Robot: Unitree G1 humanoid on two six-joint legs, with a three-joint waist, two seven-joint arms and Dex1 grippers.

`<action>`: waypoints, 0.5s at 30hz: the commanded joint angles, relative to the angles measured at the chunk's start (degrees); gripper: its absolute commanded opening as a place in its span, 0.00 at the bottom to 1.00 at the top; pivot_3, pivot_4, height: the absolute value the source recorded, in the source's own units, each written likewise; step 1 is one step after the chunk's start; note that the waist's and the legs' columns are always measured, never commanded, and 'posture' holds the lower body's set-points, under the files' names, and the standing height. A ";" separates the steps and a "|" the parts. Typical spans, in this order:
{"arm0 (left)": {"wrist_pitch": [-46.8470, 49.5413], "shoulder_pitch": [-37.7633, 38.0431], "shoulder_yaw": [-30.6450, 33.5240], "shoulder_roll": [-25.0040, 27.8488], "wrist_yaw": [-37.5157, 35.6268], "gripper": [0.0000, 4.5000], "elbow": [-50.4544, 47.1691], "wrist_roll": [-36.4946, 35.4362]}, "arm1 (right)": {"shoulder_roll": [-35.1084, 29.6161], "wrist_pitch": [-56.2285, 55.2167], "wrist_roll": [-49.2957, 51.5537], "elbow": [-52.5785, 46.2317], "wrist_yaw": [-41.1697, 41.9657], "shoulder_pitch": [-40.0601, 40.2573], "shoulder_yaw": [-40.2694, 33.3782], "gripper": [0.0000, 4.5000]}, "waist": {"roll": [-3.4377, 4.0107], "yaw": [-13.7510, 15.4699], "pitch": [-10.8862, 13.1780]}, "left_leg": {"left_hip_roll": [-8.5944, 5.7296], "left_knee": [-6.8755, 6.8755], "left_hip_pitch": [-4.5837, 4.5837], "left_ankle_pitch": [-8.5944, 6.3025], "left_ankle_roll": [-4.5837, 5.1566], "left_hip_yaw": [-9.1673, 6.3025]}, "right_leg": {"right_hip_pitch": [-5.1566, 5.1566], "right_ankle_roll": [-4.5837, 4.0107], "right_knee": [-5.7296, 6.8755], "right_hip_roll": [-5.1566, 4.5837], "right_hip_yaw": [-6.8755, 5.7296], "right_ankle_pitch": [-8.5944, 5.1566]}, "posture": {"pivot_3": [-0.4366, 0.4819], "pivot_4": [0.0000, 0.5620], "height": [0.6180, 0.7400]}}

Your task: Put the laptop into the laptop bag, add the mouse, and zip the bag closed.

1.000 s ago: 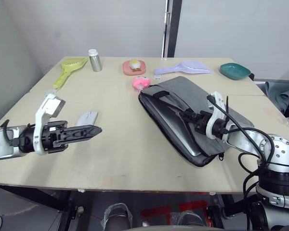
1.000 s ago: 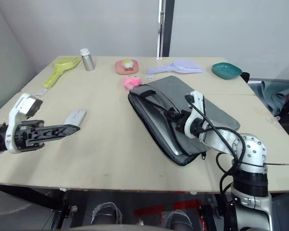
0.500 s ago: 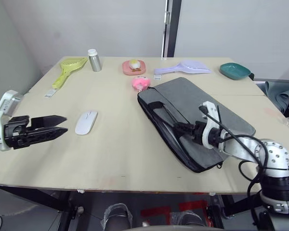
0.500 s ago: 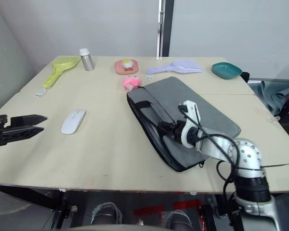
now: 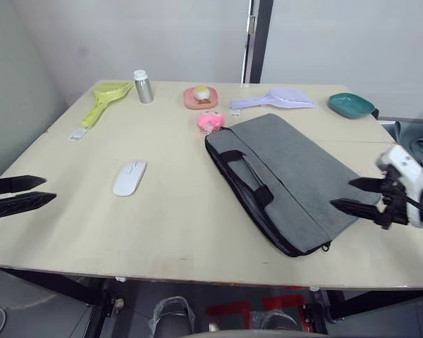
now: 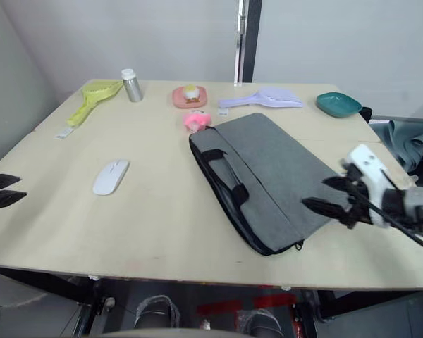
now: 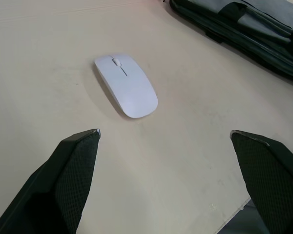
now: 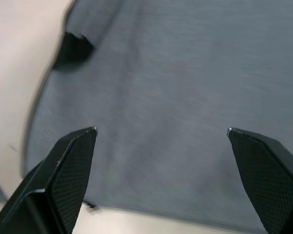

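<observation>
The right tool [image 5: 359, 195] hangs with its two black fingers spread wide and empty, just over the near right corner of the large flat grey fabric laptop bag [image 5: 289, 176] with black strap handles [image 5: 248, 176] and black edge trim. In the right wrist view the grey cloth [image 8: 161, 107] lies between the parted fingers [image 8: 68, 165], with nothing gripped.

The left tool [image 5: 28, 191] sits at the left edge of the pale wooden desk [image 5: 176, 225], its fingers also set wide and holding nothing. In the left wrist view the small flat white glossy oval mouse [image 7: 125, 85] lies on the bare desk ahead of the fingers [image 7: 73, 165], apart from them and untouched. In the head views the mouse is on the left half of the desk, well apart from the bag.

The bag lies flat and slantwise across the middle and right of the desk, handles on its left long edge. Whether its zipper is shut cannot be told, and the laptop is not to be made out.

Just beside the bag's far corner sits a small pink plush toy [image 5: 209, 121]. Along the far edge stand a yellow-green plastic scoop [image 5: 104, 98], a small silver metal bottle with a white cap [image 5: 142, 86], a pink dish holding a pale round item [image 5: 200, 96], a lilac plastic scoop [image 5: 275, 98] and a teal bowl [image 5: 351, 105].
</observation>
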 commanded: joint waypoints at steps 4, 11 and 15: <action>-3.84 2.08 5.91 0.83 -2.75 1.00 3.44 1.13 | 5.77 -11.32 -11.11 4.11 7.48 6.75 -14.45 1.00 | 0.00 -0.26 0.00 | 0.02 0.01 0.08 0.00 0.04 0.08 | 0.01 -0.05 0.06 -0.01 0.05 -0.03 | 0.48 0.27 1.00; -0.30 -5.30 -2.07 -4.58 4.14 1.00 -1.08 1.64 | 7.64 -12.14 -11.19 0.65 9.17 4.82 -13.98 1.00 | 0.04 -0.38 0.00 | 0.02 0.02 0.50 0.01 0.07 0.15 | 0.19 -0.16 0.34 -0.01 0.14 -0.08 | 0.48 0.27 1.00; -1.26 -11.17 -7.04 -10.13 9.48 1.00 -2.96 3.36 | 7.67 -8.99 -2.39 -8.82 4.82 -6.70 -5.15 1.00 | 0.12 -1.22 -0.01 | 0.03 0.01 0.87 0.01 0.07 0.21 | 0.35 -0.19 0.58 0.01 0.29 -0.09 | 0.48 0.27 1.00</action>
